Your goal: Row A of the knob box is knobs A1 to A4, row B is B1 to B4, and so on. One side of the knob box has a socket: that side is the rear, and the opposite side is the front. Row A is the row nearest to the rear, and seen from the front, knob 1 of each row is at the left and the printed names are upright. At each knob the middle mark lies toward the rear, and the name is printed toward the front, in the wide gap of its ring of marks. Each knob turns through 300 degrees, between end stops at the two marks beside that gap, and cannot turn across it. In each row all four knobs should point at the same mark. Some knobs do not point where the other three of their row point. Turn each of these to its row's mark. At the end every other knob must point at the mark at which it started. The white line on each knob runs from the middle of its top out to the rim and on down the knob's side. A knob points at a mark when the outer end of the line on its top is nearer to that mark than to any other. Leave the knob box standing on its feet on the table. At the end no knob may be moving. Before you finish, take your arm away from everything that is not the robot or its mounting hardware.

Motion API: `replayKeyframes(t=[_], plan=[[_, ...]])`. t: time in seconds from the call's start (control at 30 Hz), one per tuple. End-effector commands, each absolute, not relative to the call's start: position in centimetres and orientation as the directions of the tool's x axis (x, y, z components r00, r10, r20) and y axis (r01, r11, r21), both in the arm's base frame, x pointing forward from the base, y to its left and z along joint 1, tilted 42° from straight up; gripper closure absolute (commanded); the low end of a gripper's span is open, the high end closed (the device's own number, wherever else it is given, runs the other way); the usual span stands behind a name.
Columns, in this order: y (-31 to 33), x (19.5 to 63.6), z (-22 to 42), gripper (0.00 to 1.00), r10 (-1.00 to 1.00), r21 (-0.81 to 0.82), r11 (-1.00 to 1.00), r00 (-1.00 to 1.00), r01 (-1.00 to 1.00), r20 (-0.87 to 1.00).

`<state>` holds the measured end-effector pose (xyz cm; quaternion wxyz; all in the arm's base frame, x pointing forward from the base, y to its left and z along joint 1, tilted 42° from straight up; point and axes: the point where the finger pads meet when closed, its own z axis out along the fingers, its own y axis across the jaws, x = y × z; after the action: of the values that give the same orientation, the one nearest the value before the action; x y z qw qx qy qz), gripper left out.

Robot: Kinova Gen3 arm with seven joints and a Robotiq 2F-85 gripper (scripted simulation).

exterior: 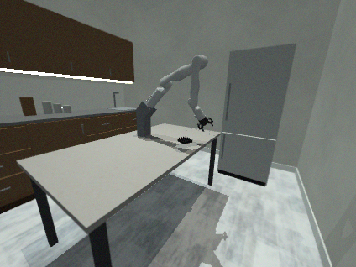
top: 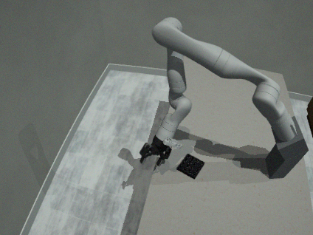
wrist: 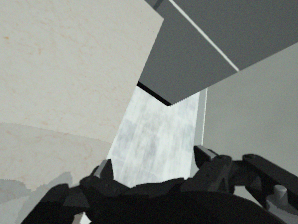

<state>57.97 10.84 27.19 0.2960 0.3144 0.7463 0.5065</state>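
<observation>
The knob box is a small black square lying flat on the table near its edge; it also shows in the exterior view. Its knobs and marks are too small to read. My gripper is open and empty, in the air to the left of the box, at the table's edge; it also shows in the exterior view. In the wrist view both dark fingers show, spread open, at the bottom, over the table corner and floor. The knob box is not in the wrist view.
The arm's base stands on the table to the right of the box. A tall grey fridge stands beyond the table's end. Kitchen cabinets run along the far wall. The floor lies below the gripper.
</observation>
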Motion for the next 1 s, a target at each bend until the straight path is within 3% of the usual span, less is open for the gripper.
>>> replayKeyframes(t=[0.0, 0.97], plan=[[10.8, 57.9, 26.8, 0.00, 0.780, 0.942, 0.277, -0.617, 0.189, -0.106], [9.8, 57.7, 24.5, 0.00, 0.843, 0.933, 0.200, -0.537, 0.298, -0.009]])
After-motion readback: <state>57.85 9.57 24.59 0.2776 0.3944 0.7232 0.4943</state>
